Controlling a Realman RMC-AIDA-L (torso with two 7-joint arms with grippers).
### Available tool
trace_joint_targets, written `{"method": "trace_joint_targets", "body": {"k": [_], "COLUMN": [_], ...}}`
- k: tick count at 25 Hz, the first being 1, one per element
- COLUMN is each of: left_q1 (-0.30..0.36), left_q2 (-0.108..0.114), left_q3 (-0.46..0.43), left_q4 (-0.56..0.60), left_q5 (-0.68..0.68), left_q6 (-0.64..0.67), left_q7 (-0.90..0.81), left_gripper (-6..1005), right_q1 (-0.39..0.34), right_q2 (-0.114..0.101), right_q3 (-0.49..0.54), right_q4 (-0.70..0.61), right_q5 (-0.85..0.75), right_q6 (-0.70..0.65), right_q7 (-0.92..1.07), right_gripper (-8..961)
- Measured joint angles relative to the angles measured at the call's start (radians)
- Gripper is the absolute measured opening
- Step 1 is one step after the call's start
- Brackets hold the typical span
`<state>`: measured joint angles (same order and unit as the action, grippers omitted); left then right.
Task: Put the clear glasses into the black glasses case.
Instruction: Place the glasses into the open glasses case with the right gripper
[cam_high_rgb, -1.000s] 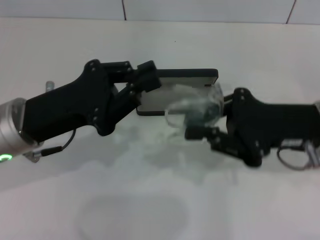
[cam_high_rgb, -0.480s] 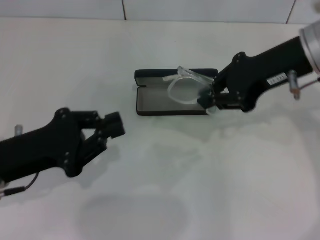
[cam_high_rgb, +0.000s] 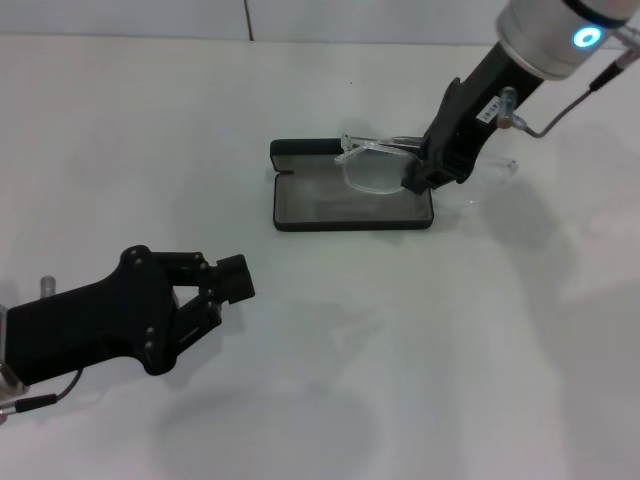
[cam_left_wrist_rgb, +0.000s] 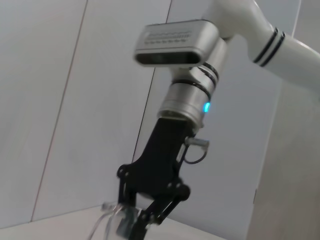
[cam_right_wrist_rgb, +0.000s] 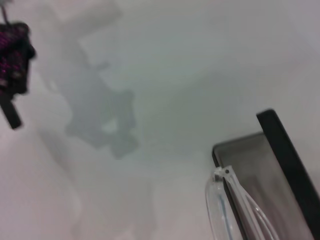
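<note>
The right pincer (cam_high_rgb: 418, 180) grips the clear glasses (cam_high_rgb: 385, 166) at the middle of the frame, holding them over the open black case (cam_high_rgb: 290, 205) on the white tabletop (cam_high_rgb: 450, 330). The left pincer (cam_high_rgb: 228, 283) rests apart, its jaws narrowly parted and empty. The glasses look light, slippery and easily bent, so the rigid frame front seems a safer hold than the thin arms.

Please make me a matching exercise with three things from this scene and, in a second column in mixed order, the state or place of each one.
Things:
1. clear glasses
2. black glasses case
3. left pincer

States or places:
A. lies open on the table
B. low at the near left, holding nothing
C. held by the right pincer over the case

Pairs: 1-C, 2-A, 3-B
</note>
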<state>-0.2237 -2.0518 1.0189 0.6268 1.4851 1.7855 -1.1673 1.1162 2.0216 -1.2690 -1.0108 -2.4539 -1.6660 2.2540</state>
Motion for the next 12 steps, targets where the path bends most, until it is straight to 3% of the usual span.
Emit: {"method": "trace_joint_targets", "body": {"k": [3,12], "left_q1": [-0.001,-0.018], "left_q2": [-0.001,-0.002], "left_q3": [0.0,-0.003], "left_q4": [0.0,-0.005], "left_q5": [0.002,0.003], "left_q6": [0.0,-0.004], "left_q7": [0.0,0.0], "left_gripper": [117,117], "right_q1": [0.044,0.055], "right_q2": [0.004,0.007], "right_q3": [-0.032,-0.167], "right_q4": [0.06,0.122], "right_q5": [-0.019,-0.013], "right_q6": [0.033,0.176], "right_q7": [0.005,0.039], "right_gripper": [119,118]}}
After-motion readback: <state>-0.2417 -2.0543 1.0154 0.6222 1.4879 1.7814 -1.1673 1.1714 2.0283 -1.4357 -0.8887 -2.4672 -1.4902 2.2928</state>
